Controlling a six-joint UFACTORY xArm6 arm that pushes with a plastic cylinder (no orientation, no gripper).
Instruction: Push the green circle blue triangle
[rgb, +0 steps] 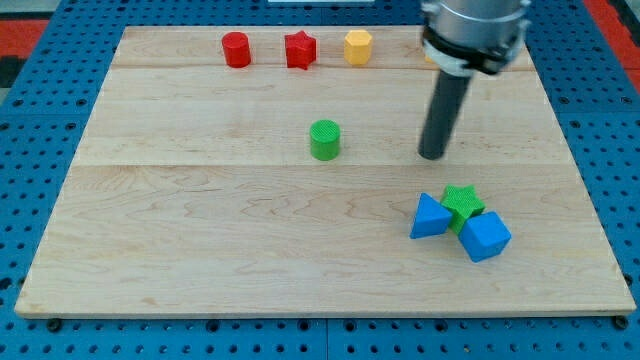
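Observation:
The green circle (324, 139) stands near the middle of the wooden board (200, 230). The blue triangle (429, 217) lies at the lower right, touching a green star (462, 203). My tip (433, 155) rests on the board to the right of the green circle, about a hundred pixels from it, and above the blue triangle. It touches no block.
A blue cube (485, 237) sits against the green star at the lower right. A red cylinder (236, 49), a red star (300, 50) and a yellow hexagon (357, 47) line the top edge. Another yellow block is mostly hidden behind the arm.

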